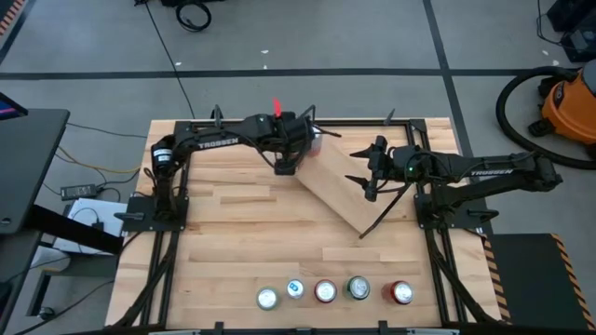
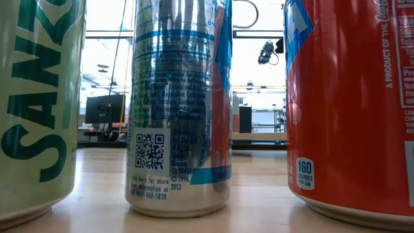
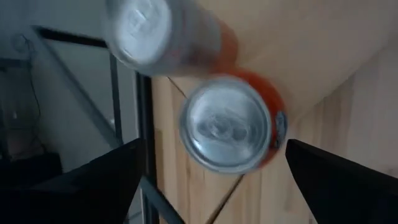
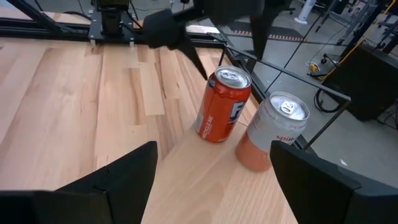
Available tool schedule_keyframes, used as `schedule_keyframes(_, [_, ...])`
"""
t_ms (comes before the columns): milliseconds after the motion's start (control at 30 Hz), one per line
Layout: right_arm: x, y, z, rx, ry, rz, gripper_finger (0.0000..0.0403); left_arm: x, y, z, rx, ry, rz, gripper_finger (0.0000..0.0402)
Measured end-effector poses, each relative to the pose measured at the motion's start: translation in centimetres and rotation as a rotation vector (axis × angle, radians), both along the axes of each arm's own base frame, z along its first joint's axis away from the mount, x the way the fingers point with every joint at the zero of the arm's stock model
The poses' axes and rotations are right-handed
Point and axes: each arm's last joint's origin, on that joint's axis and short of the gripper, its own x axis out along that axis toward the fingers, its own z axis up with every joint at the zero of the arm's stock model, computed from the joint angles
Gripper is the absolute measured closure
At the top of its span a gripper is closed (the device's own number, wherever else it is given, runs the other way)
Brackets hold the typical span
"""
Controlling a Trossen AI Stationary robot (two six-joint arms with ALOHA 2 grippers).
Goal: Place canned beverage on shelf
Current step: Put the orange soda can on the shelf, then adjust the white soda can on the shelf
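The shelf (image 1: 346,194) is a light-wood board lying slantwise mid-table. An orange can (image 4: 221,106) and a white-and-salmon can (image 4: 273,134) stand upright on their bases at its far end. My left gripper (image 1: 285,166) hangs open over the orange can (image 3: 230,127), fingers pointing down, one on each side of its top (image 3: 214,146), with a gap on both sides. My right gripper (image 1: 372,186) is open and empty (image 4: 214,186) over the board's middle, facing the two cans.
Several cans stand in a row at the table's near edge (image 1: 325,291); a green (image 2: 32,110), a silver-blue (image 2: 178,110) and a red one (image 2: 352,103) fill the low view. Black frame rails (image 1: 279,121) run along the table's far edge. Bare tabletop (image 1: 242,223) lies between shelf and row.
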Motion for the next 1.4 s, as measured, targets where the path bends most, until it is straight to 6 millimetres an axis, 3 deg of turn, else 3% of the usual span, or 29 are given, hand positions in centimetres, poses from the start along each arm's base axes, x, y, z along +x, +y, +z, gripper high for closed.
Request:
schedule_keyframes(167, [0.0,0.0,0.0,0.000,-0.002,0.000,0.0080,0.4,0.1,2.0,0.019,-0.105,0.003,0.0005])
schedule_keyframes(367, [0.0,0.0,0.0,0.000,-0.003,0.000,0.0080,1.5,1.1,2.5,-0.054,-0.289,-0.029,0.0005])
schedule_keyframes(767, [0.0,0.0,0.1,-0.004,-0.010,0.002,0.0080,2.2,3.4,1.6,-0.041,-0.374,-0.087,0.0005])
schedule_keyframes(1100, [0.1,0.0,0.1,-0.004,-0.007,0.006,0.0080,3.0,4.4,-1.1,0.026,-0.234,-0.108,0.0005])
schedule_keyframes(1400, [0.1,0.1,0.1,-0.006,-0.005,0.010,0.0080,3.9,4.8,-2.4,0.074,-0.211,-0.101,0.0005])
